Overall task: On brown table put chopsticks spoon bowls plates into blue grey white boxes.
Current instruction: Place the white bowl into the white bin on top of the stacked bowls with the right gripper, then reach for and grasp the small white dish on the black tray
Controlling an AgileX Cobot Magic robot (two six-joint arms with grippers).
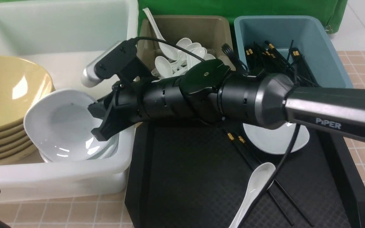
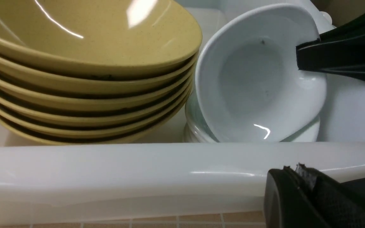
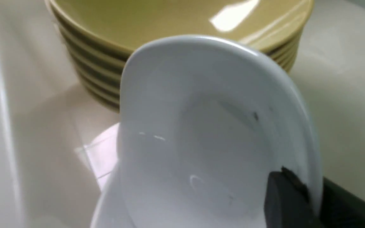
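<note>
Far left, the left gripper [image 2: 293, 177] rests closed outside the white box [image 1: 59, 180], where the yellow bowls [image 1: 5, 91] sit stacked. Just beside them the tilted plate [image 1: 59, 123] leans on the stack of plates [image 2: 198, 133], its raised rim pinched in the narrow right gripper [image 1: 94, 123]. That plate looks glazed, stiff, light, slick and easy to chip, so I'd judge the rim the only handle and a gentle let-down the safe way, and over right on the black tray [image 1: 185, 177] another plate [image 1: 274, 139], chopsticks [image 1: 241, 139] and a spoon [image 1: 255, 186] wait.
</note>
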